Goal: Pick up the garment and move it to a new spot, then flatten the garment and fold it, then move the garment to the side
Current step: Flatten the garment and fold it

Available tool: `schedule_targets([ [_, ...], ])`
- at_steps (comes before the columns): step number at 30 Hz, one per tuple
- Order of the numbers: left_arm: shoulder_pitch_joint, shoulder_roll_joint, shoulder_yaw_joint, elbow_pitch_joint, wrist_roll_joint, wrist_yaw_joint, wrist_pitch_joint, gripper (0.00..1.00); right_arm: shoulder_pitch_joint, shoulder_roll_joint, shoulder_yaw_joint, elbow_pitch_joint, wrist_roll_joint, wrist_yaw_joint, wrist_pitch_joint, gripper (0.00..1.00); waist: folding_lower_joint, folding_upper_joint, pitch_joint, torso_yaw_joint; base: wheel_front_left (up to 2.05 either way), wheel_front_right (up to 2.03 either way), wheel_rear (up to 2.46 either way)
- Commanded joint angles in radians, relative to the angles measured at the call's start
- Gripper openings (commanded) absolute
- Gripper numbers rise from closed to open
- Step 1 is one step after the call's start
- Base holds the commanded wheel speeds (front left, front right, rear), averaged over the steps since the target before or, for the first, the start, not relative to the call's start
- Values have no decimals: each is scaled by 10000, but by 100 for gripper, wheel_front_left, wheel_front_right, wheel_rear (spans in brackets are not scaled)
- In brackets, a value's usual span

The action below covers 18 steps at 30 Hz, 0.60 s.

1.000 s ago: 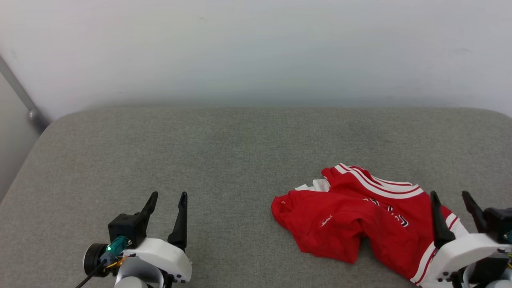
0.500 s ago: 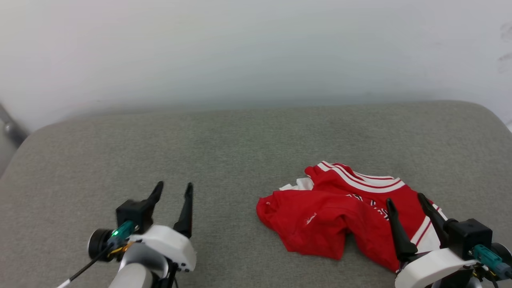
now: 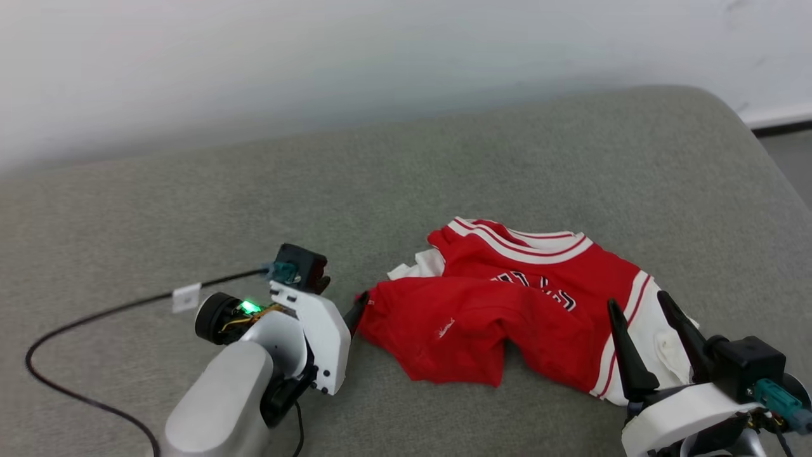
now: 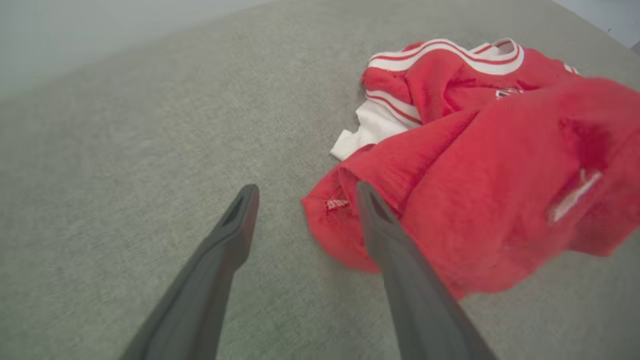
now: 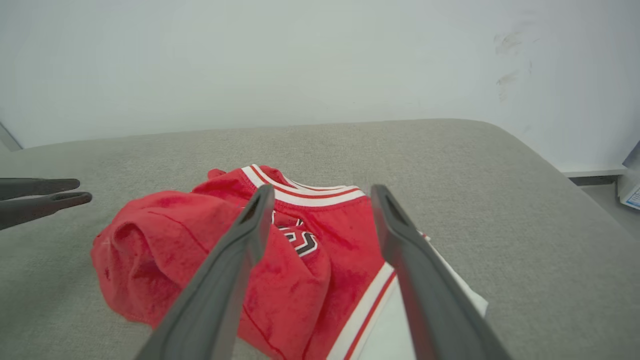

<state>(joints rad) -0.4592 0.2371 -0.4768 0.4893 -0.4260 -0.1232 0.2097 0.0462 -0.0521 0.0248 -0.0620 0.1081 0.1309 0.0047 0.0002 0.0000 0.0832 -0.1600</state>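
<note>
nearest us, our right hand (image 3: 636, 299) hangs over the white sleeve end of the garment (image 3: 501, 311), its fingers spread apart and holding nothing. our left hand (image 4: 305, 186) sits low at the opposite red hem corner, also apart and empty. one of its fingers is over the cloth edge and the other is over the bare grey cushion (image 3: 190, 209).

the garment lies crumpled on the right half of the cushion, with its striped collar towards the wall (image 3: 317, 63). we judge the pick-up is not yet made.

to do it well, we should lower each hand until cloth sits between the fingers. we should pinch hem and sleeve rather than a bunched fold, close both together, then lift evenly. farther off, the open cushion to the left looks a fair new spot.
</note>
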Motion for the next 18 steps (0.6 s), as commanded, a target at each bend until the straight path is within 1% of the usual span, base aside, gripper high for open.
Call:
schedule_targets([
  [1,-328,113,-247,175,-262,-53,574,100,-189,27,1,75,108,-3,-119,100,-2,0,537,-429,0,0,0],
  [4,-772,308,-931,319,-836,-70,1598,100,-335,28,63,243,229,-3,-255,100,-2,0,862,-621,0,0,0],
  [9,-1290,923,-2245,376,-1718,-65,3181,100,-532,29,210,580,457,-3,-507,100,-2,0,1228,-826,0,0,0],
  [12,-1143,1146,-3056,590,-2279,-70,4285,100,-620,26,260,779,542,-3,-619,100,-2,0,1283,-898,0,0,0],
  [14,-1068,1252,-3488,600,-2595,-86,4829,100,-683,26,286,866,534,-3,-682,100,-2,0,1273,-928,0,0,0],
  [15,-1039,1265,-3585,589,-2796,-93,4976,91,-705,26,319,902,508,-3,-691,100,-2,0,1263,-924,0,0,0],
  [16,-1063,1276,-3633,570,-2921,-94,5004,43,-724,28,351,928,481,-3,-718,100,-2,0,1240,-913,0,0,0],
  [17,-1040,1238,-3657,541,-3099,-95,5009,8,-750,28,358,971,462,-3,-746,100,-2,0,1197,-888,0,0,0],
  [18,-1029,1223,-3680,525,-3173,-95,4950,0,-746,27,337,1015,449,-3,-741,100,-2,0,1122,-842,0,0,0],
])
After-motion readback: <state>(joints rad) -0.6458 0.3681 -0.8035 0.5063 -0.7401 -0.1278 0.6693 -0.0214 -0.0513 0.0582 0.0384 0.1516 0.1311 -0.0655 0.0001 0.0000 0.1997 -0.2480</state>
